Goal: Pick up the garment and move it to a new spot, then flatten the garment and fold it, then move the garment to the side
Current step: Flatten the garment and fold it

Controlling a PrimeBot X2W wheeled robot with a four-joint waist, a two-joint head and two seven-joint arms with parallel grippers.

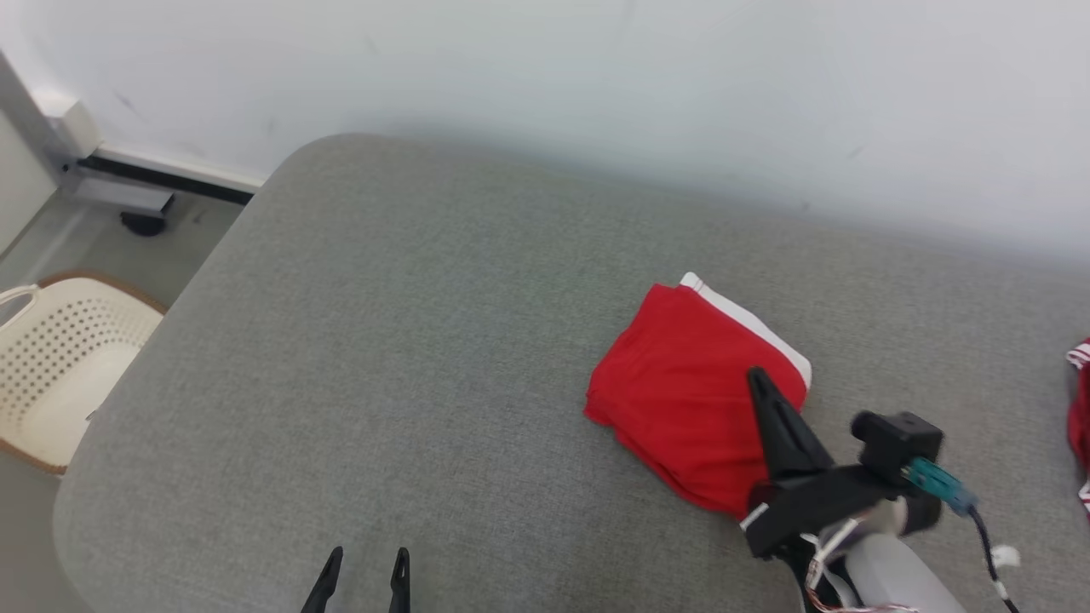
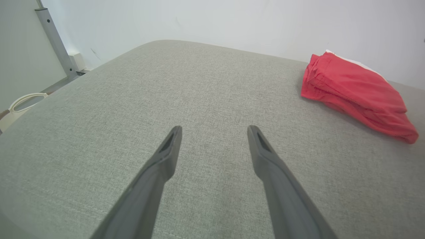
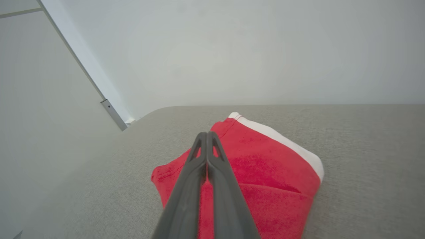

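Head view: the garment (image 1: pixel 681 392) lies folded on the grey cushion (image 1: pixel 409 340) - a red pack with a white band along its far edge. The right gripper (image 1: pixel 756 375) has its fingers clenched together and empty, the tip over the garment's near right part. Whether it touches the cloth I cannot tell. Folding looks done, so the step in hand is probably the move to the side. For that, the fingers should open and bite through all the layers at one edge, or slide the pack low and slowly so the fold holds. The left gripper (image 1: pixel 364 558) is well to the left of the garment, fingers released and holding nothing. Another red-and-white cloth (image 1: pixel 1080 409) lies well to the right of the garment, so that side is the tighter one. A white basket (image 1: pixel 60 358) stands far to the left of the garment, off the cushion.

Left wrist view: the left gripper (image 2: pixel 214 131) is spread wide over bare cushion, and the garment (image 2: pixel 355 89) is well to its right - several stacked layers show at its edge.

Right wrist view: the right gripper (image 3: pixel 207 134) is pressed shut above the garment (image 3: pixel 265 172), with the wall close behind.
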